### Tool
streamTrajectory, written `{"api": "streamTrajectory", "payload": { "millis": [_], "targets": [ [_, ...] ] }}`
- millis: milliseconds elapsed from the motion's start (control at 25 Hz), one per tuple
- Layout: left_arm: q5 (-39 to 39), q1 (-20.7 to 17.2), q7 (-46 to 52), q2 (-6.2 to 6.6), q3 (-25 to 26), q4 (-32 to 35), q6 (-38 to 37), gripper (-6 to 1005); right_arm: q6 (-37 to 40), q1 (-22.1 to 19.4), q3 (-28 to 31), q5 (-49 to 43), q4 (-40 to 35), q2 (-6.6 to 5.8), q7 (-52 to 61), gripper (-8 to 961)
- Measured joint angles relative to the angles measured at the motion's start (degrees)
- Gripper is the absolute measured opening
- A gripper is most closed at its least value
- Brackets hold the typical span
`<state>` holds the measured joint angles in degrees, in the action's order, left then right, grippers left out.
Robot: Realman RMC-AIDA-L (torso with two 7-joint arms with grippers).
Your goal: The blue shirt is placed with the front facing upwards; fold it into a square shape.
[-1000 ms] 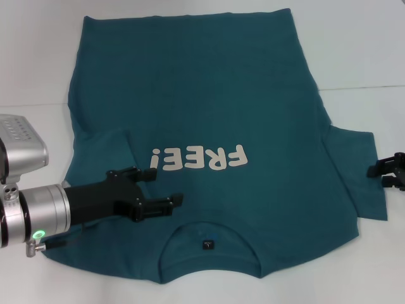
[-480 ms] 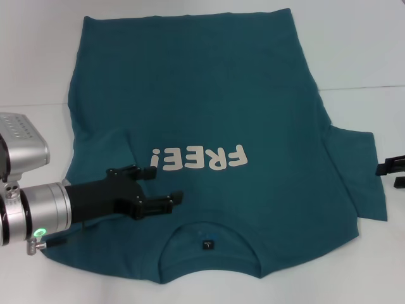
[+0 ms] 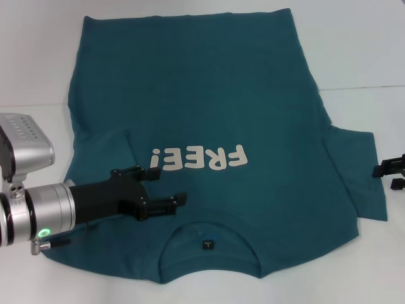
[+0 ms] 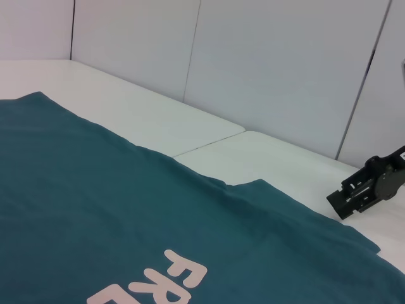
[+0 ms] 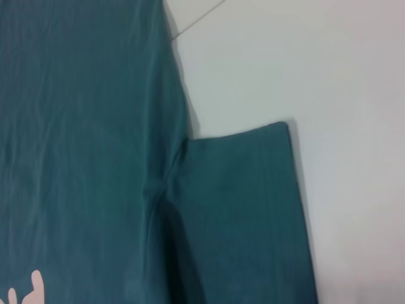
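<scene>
Blue shirt (image 3: pixel 209 126) spread front-up on the white table (image 3: pixel 361 44), collar near, hem far, left sleeve looking already tucked inward (a judgement from the lie of the cloth). Left claw (image 3: pixel 158 190) hovering wide open over the near-left chest. Right claw (image 3: pixel 393 172) at the right edge, just beside the flat right sleeve (image 5: pixel 247 209); it is part open. Best to pinch the sleeve hem low, then carry it inward without dragging the body.

Blue shirt (image 3: pixel 209 133) flat on white table, print up, collar nearest
</scene>
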<state>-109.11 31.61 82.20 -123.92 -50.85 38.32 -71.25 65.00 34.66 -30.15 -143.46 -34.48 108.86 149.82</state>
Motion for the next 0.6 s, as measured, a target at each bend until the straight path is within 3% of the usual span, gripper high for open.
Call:
{"api": "streamTrajectory", "payload": {
  "millis": [600],
  "targets": [
    [0.05, 0.03, -0.02, 0.0, -0.05, 0.0, -0.01, 877, -1.63, 0.75, 0.29, 0.29, 2.49, 0.21, 0.25, 501]
  ]
}}
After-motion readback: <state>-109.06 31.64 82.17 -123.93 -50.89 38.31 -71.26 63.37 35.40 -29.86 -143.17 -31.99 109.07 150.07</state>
